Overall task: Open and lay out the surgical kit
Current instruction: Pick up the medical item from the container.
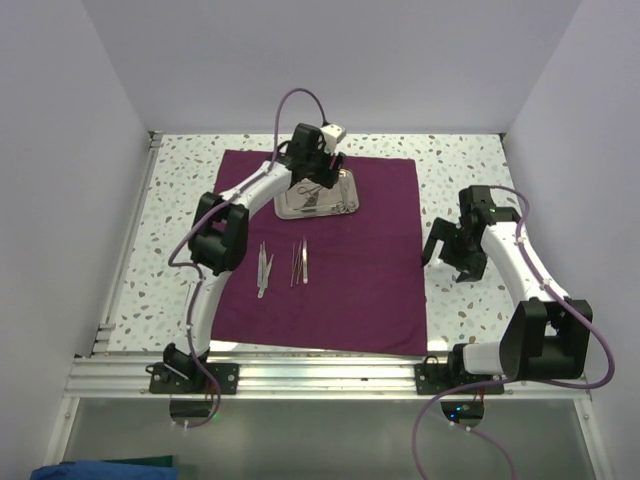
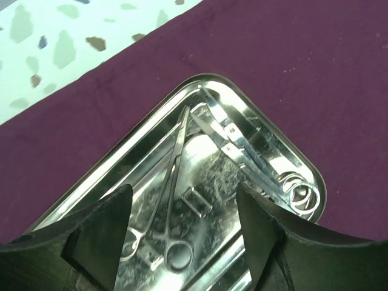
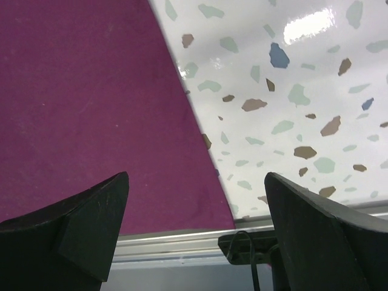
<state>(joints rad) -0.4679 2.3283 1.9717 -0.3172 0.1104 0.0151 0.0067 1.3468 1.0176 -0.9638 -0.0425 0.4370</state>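
L claw [image 2: 183, 197] is held wide over the tray [image 2: 140, 130] (scissors [image 2: 239, 148] inside, untouched); R claw [image 3: 197, 179] is spread wide, empty, at the cloth [image 3: 91, 91] edge.

No text, label, brand or number can be read in any view (the steel tray [image 2: 209, 173] shows only glare and reflections, the purple cloth [image 2: 303, 60] is plain, and the arms' housings appear too small for any marking).

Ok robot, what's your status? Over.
Left gripper open, empty, over steel tray. Right gripper open at right edge of cloth. Cloth spread; tweezers laid out, scissors and forceps in tray. Nothing in the way.
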